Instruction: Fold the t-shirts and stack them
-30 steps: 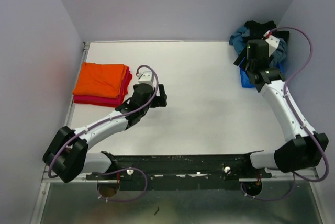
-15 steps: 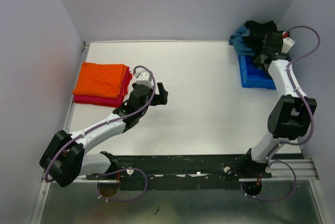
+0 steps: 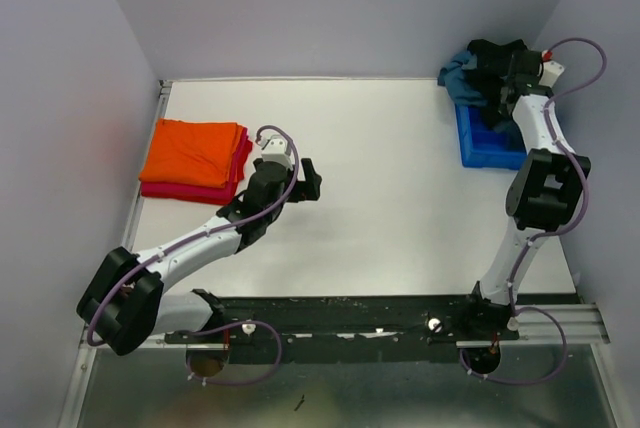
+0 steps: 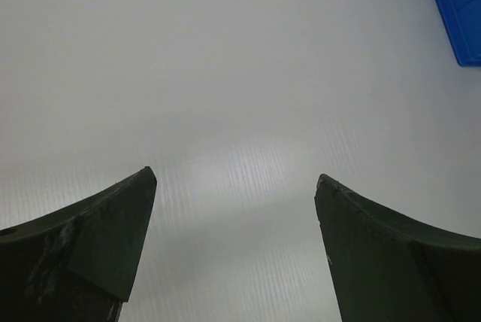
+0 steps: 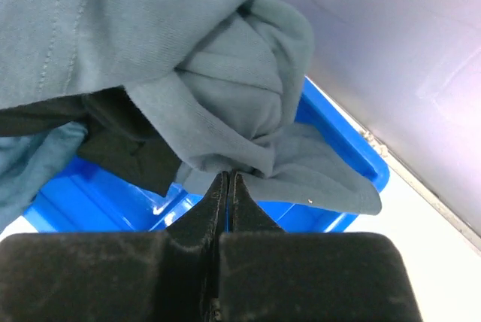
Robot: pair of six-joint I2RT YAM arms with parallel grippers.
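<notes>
i have the right tool (image 5: 228,177) up at the far right corner of the bench (image 3: 400,178), over the blue bin (image 5: 143,205). on its wrist view the two fingers are pressed together with hardly a gap, and a fold of the grey-blue shirt (image 5: 225,74) is pinched right at their tips. that shirt hangs bunched above the tool and drapes over the bin's far rim, close to the wall (image 5: 391,36). a black shirt (image 5: 120,141) lies under it, half inside the bin. from the top view the same heap sits on the far end of the bin, dark and grey-blue cloth mixed together, and i can't tell how many shirts are in it.

the left tool (image 4: 235,179) is spread wide with nothing between its fingers; its wrist view shows only bare bench below and a corner of the bin at the upper right. from above it hangs over the bench left of centre, just beside the stack.

the stack is at the left side of the bench: the orange shirt (image 3: 192,151) folded flat on top of the red shirt (image 3: 200,191), whose edge shows along the near and right sides. the stack and the bin are well apart, on opposite sides of the bench.
</notes>
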